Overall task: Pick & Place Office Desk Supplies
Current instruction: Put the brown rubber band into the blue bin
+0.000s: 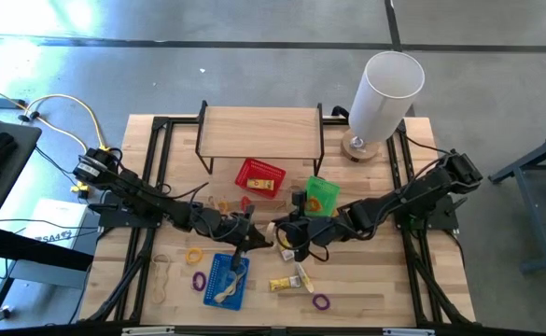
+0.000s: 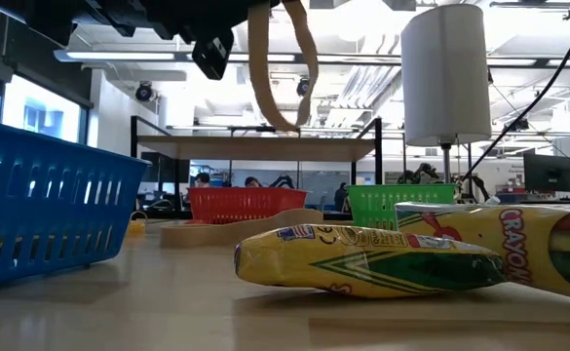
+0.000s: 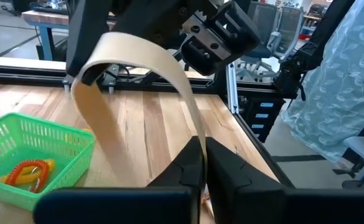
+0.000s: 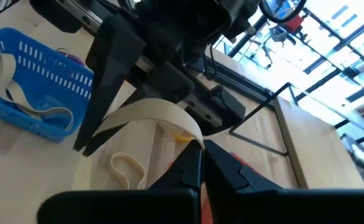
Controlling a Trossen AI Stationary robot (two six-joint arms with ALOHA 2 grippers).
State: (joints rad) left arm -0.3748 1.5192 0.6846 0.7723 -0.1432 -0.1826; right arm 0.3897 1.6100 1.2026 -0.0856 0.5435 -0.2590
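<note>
Mid-table, my left gripper (image 3: pixel 203 163) and right gripper (image 4: pixel 201 163) both pinch one pale tan band (image 3: pixel 141 59); right should release before left carries it to the blue basket (image 1: pixel 218 283).

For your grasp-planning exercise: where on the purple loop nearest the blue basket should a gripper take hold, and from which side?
Grip the purple loop from straight above, one finger inside and one outside its strand. It lies flat on the table, so no side approach; probably take the arc facing away from the blue basket.
</note>
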